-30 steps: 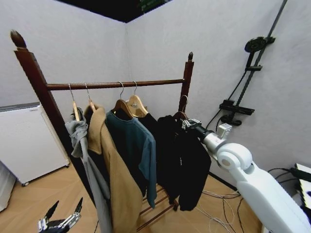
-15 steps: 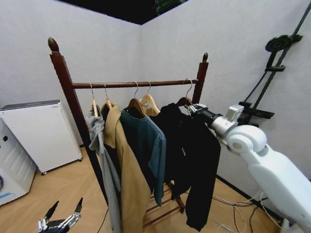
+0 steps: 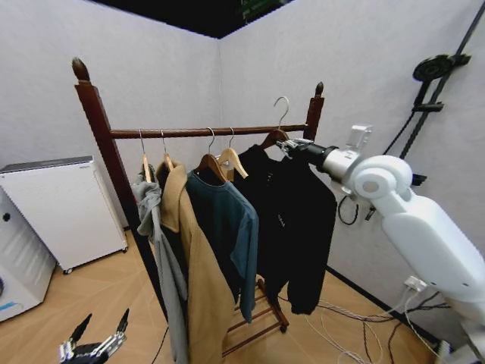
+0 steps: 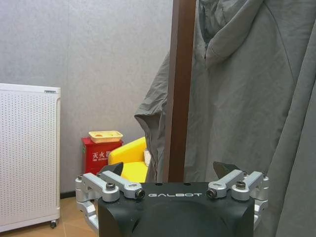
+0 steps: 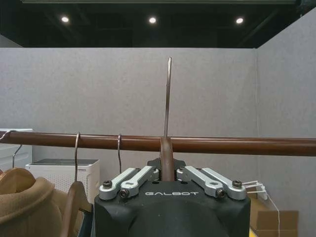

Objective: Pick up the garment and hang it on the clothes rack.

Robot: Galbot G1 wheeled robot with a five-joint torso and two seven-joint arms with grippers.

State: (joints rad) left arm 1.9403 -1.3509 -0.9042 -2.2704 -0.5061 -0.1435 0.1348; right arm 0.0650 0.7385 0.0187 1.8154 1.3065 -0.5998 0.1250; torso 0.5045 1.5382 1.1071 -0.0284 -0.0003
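Note:
The garment (image 3: 292,212), a long black jacket, hangs from a wooden hanger (image 3: 267,139) that my right gripper (image 3: 286,144) holds at the right end of the clothes rack (image 3: 91,114). The hanger's wire hook (image 3: 282,106) stands higher than the rail (image 3: 204,131). In the right wrist view the right gripper (image 5: 167,173) is shut on the hanger's neck, and the hook (image 5: 168,98) rises past the rail (image 5: 222,146). My left gripper (image 3: 95,345) hangs low and open; the left wrist view shows the left gripper (image 4: 173,183) near the rack's post (image 4: 180,89).
A grey hoodie (image 3: 155,227), a tan coat (image 3: 193,280) and a teal jacket (image 3: 227,227) fill the rail's left and middle. A white appliance (image 3: 68,212) stands at the left wall. Cables (image 3: 356,326) lie on the floor at the right.
My right gripper has lifted the hanger and the black garment, so the hook now stands above the rail and slightly further left. The left arm has not moved.

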